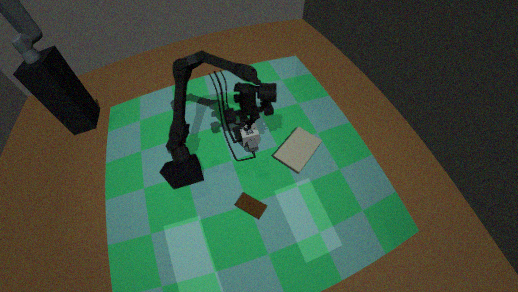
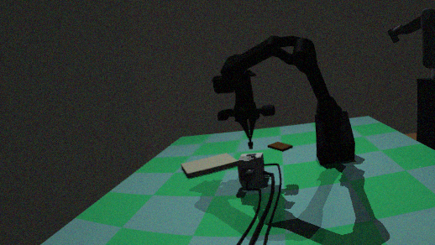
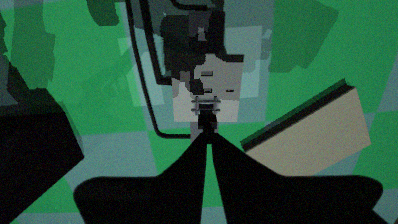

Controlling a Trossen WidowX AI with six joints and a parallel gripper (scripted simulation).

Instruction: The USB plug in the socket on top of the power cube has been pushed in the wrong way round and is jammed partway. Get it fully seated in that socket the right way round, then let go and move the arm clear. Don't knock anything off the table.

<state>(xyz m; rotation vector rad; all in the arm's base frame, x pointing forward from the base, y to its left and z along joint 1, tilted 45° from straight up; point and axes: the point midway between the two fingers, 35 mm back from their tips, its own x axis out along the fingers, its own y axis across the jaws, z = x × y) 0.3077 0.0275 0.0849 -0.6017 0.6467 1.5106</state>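
Holding: the gripper (image 2: 250, 140) is squeezed nearly shut on the plug (image 2: 250, 145), a small dark bit pinched at its tips.
Plug: it hangs in the air over the cube (image 2: 252, 170), lifted out of the socket. In the exterior view a gap shows between the plug and the cube's top.
Cube: a small grey box standing on the mat (image 2: 168, 210), light on top with dark marks. In the wrist view its pale top (image 3: 207, 95) sits right past the fingertips.
Socket: in the wrist view a small slot with bars (image 3: 205, 104) shows on the pale top, just above the plug (image 3: 206, 121).
Cables: black cables (image 2: 262, 210) run from the cube across the mat toward the front in the exterior view.
Arm: the black arm (image 2: 290, 54) bends up and over from its base (image 2: 333, 136), and the gripper points straight down.
Pad: a flat tan pad (image 1: 297, 148) lies on the mat just beside the cube (image 1: 249, 136), not touching it.
Brown tile: a small brown tile (image 1: 251, 205) lies flat on the mat, well apart from the cube.
Mat: green and pale blue squares, spread on a brown table (image 1: 60, 220).
Dark post: a tall black block (image 1: 56, 90) stands on the table's far corner, off the mat.
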